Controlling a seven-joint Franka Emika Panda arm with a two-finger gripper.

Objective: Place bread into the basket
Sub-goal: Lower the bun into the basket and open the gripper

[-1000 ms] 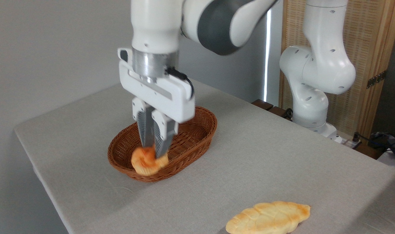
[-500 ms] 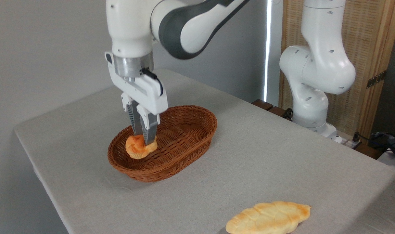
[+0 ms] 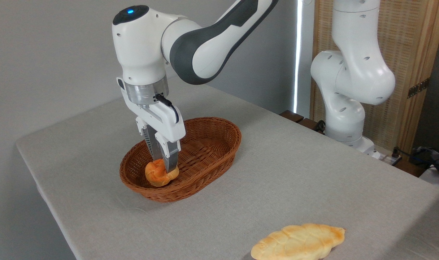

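Note:
The bread [image 3: 158, 174], a small round orange-golden bun, sits low inside the near-left end of the basket [image 3: 212, 144], an oval reddish-brown wicker one on the grey tablecloth. My gripper [image 3: 164, 167] points straight down into the basket and is opening around the bun, one finger on each side of its top. I cannot tell whether the bun touches the basket floor; the near rim hides its underside.
A longer flat pale-yellow leaf-shaped loaf [image 3: 299, 242] lies near the table's front edge at the lower right. The arm's white base [image 3: 344, 119] stands at the table's far right side. A wooden screen [image 3: 403, 54] is behind it.
The gripper, holding the bun, moved from over the basket's near rim further in, then lowered it deeper toward the basket floor. The loaf stayed put.

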